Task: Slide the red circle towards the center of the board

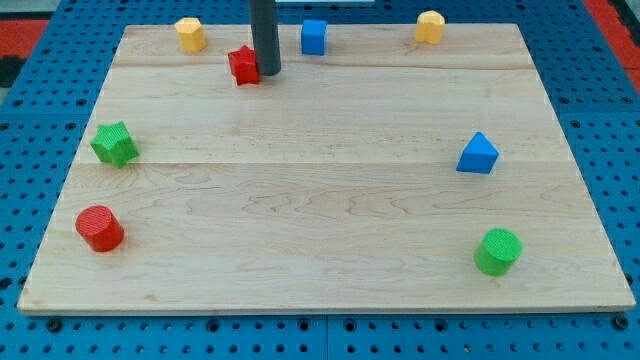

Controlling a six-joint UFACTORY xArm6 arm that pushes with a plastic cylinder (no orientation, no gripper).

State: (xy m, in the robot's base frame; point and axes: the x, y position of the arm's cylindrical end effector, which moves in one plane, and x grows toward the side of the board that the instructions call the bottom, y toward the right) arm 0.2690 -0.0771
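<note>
The red circle (99, 228), a short red cylinder, stands near the board's lower left corner. My tip (267, 73) is far from it, near the view's top, touching or just right of a red star-like block (243, 65). The dark rod rises straight up out of the view. The board's centre lies well to the right of and above the red circle.
A wooden board (330, 200) lies on a blue pegboard. On it stand a green star (115, 144) at left, a yellow block (190, 33) at top left, a blue cube (314, 36), a yellow block (430, 27), a blue triangle (478, 154) and a green cylinder (498, 251).
</note>
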